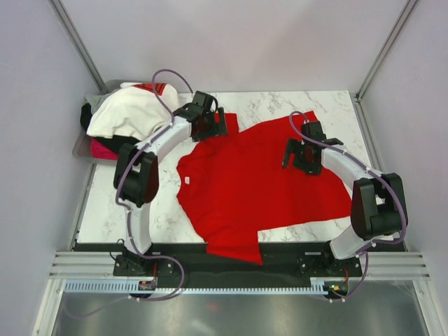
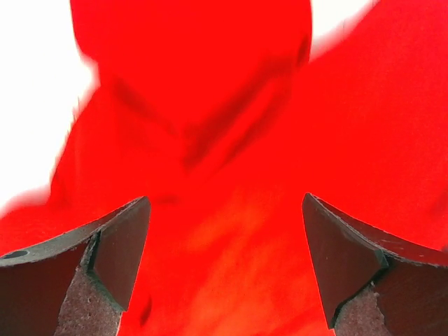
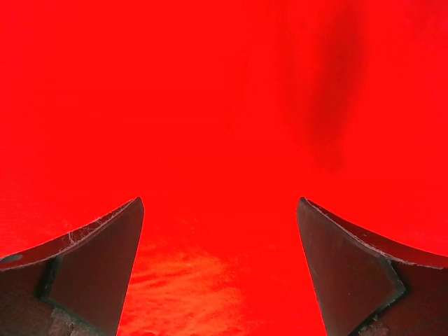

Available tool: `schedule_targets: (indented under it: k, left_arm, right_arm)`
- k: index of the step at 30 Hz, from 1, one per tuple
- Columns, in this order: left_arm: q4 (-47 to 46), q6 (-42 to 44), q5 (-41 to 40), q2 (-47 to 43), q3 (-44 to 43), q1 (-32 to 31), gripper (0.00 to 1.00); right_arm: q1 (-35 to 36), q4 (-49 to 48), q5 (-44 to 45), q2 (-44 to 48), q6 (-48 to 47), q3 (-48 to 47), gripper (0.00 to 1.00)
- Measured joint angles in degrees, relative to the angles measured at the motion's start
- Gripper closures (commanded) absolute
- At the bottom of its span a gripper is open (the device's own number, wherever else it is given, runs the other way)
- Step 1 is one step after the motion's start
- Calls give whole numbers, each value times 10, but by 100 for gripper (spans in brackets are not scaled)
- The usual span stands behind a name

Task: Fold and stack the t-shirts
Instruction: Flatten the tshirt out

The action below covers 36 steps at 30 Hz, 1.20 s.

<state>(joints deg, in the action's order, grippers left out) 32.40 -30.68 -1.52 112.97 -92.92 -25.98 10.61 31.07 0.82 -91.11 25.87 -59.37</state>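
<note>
A bright red t-shirt [image 1: 259, 185] lies spread flat across the marble table, its near sleeve hanging over the near edge. My left gripper [image 1: 212, 127] hovers open over its far left sleeve; the left wrist view shows the creased red cloth [image 2: 210, 126] between wide-apart fingers [image 2: 119, 245]. My right gripper [image 1: 295, 155] hovers open over the shirt's right part; the right wrist view is filled with red cloth [image 3: 224, 105]. A white t-shirt with a red mark [image 1: 129, 108] is heaped at the far left over a black one [image 1: 86, 115] and a magenta-pink one [image 1: 103, 148].
The heap of shirts sits in a grey metal tray [image 1: 79, 145] at the table's far left corner. Bare marble table [image 1: 126, 210] shows left of the red shirt and at the far right [image 1: 336, 112]. Grey walls enclose the sides and back.
</note>
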Motion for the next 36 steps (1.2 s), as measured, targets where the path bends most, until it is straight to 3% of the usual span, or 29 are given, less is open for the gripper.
schedule_targets:
  k: [8,18,22,28,31,33,36]
  left_arm:
    - [12,15,18,217,-195,35,6]
    - [39,15,79,376,-463,89,4]
    - [4,4,111,431,-539,124,0]
    - [-77,-13,148,461,-567,153,0]
    - [-89,-9,156,432,-543,151,0]
    - [-94,2,155,364,-467,140,0]
    - [-89,20,143,187,-308,106,0]
  right_arm:
    - [0,-5,-11,0,-7,-37,2]
    - [0,4,-39,48,-12,-41,2]
    - [0,8,-47,75,-12,-29,2]
    - [0,6,-54,79,-10,-3,2]
    - [0,4,-62,79,-2,9,2]
    - [0,3,-64,79,3,9,2]
    - [0,-3,-64,80,10,9,2]
